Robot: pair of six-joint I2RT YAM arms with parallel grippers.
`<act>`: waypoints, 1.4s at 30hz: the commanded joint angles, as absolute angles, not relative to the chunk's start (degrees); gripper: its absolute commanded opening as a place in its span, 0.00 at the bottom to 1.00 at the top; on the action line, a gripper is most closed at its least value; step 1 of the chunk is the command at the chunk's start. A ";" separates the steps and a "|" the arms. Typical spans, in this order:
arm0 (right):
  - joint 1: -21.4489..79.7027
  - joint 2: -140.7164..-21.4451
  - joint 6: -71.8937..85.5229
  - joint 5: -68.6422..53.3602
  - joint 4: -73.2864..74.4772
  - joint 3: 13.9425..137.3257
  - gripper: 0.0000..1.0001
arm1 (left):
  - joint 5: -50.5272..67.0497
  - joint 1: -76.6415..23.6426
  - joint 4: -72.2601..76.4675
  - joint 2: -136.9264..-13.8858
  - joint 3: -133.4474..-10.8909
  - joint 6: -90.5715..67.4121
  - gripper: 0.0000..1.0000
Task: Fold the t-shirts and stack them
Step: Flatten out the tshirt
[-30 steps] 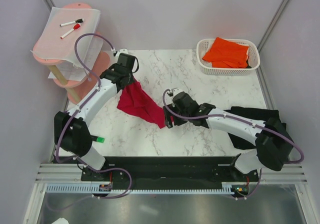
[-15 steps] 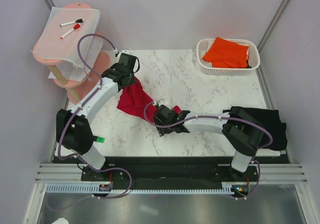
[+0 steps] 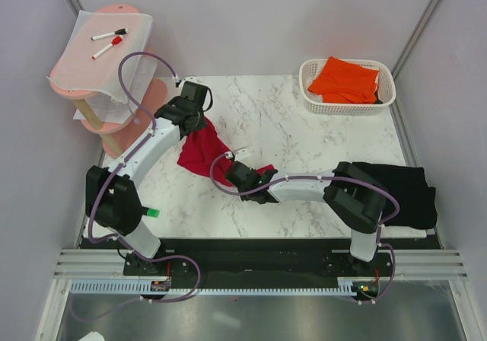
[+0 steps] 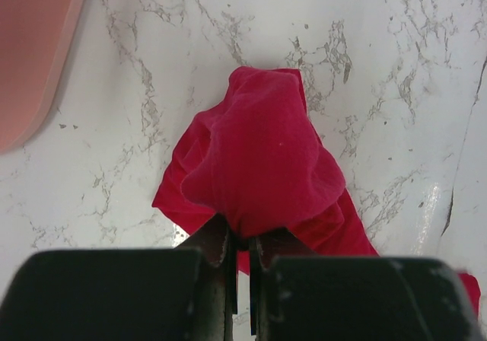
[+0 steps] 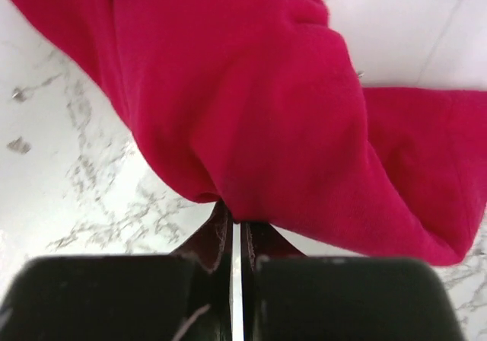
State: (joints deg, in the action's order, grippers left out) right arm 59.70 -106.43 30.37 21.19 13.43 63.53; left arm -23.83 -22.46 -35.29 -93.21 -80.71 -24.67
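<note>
The crimson red t-shirt [image 3: 199,149] lies bunched on the marble table left of centre. My left gripper [image 3: 199,120] is shut on its upper end; in the left wrist view the fabric [image 4: 262,151] bulges out from between the fingertips of that gripper [image 4: 242,238]. My right gripper [image 3: 237,175] is shut on the shirt's lower right edge, and the cloth [image 5: 251,97] drapes over its closed fingertips [image 5: 236,221]. The black t-shirt [image 3: 403,192] lies at the table's right edge. The bright orange t-shirt [image 3: 346,78] sits in a white basket [image 3: 312,101].
A pink two-tier stand [image 3: 114,14] at the back left carries a white sheet with marker pens [image 3: 109,34]. A small green object [image 3: 152,212] lies by the left arm's base. The right arm stretches low across the table's near half.
My right arm moved down to the red shirt's lower edge, and its jaws closed on the cloth. The left gripper kept its grip.
</note>
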 commanded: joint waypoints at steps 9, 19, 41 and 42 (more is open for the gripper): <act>59.77 -92.04 30.42 47.88 20.83 62.23 0.00 | -26.98 -21.53 -37.00 -88.08 -81.74 -25.23 0.02; 59.68 -72.98 22.77 48.78 25.39 60.73 0.00 | -27.86 -21.53 -39.37 -72.90 -75.16 -25.22 0.02; 46.41 -77.43 28.38 38.50 29.70 47.02 0.01 | -26.01 -21.18 -43.59 -76.46 -60.82 -35.24 0.02; 46.15 -77.87 28.74 38.58 31.01 47.80 0.07 | -26.19 -21.18 -43.68 -76.46 -60.12 -35.51 0.02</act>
